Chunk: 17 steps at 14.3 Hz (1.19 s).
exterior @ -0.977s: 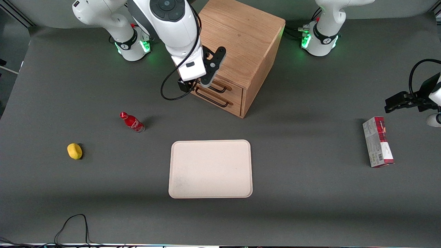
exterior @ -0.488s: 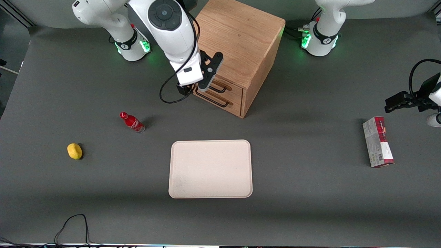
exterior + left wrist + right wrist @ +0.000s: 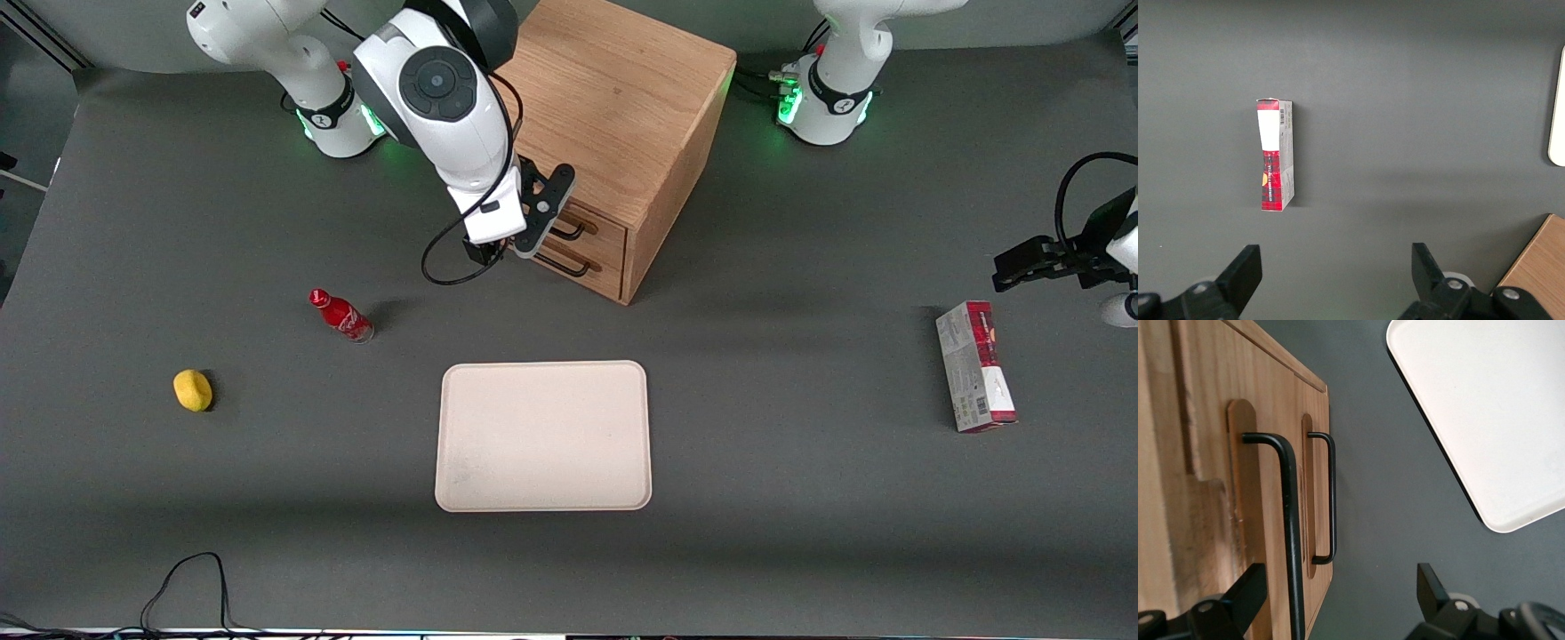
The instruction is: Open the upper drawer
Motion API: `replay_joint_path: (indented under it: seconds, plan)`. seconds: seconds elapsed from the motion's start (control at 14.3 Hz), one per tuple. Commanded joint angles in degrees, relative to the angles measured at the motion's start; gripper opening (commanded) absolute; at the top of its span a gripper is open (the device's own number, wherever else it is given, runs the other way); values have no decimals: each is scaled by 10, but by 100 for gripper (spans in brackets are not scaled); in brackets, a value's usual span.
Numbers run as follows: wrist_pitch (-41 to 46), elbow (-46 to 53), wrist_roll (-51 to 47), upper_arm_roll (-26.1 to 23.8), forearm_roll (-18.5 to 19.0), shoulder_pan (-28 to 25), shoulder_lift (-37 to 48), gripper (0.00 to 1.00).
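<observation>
The wooden cabinet stands at the back middle of the table. Its upper drawer is shut, flush with the lower drawer under it. My right gripper hangs in front of the drawer fronts at handle height, at the handles' end nearer the working arm. In the right wrist view the gripper is open. The upper drawer's black handle runs between the fingers, close to one finger and not clamped. The lower drawer's handle lies farther off.
A beige tray lies nearer the front camera than the cabinet; it also shows in the right wrist view. A red bottle and a yellow object lie toward the working arm's end. A red and grey box lies toward the parked arm's end.
My right gripper has come down from the cabinet's top front edge to the level of the drawer handles, a little nearer the front camera. The drawers have not moved.
</observation>
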<state>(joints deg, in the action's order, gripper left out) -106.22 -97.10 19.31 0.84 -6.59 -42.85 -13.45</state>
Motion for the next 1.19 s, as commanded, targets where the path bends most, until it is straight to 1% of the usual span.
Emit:
replay_joint_path:
  seconds: [0.0,1.12]
  plan:
    - [-30,-41,16,6,-12,-6,24,100]
    - [-79,-60,16,6,-8,-2,-5,100]
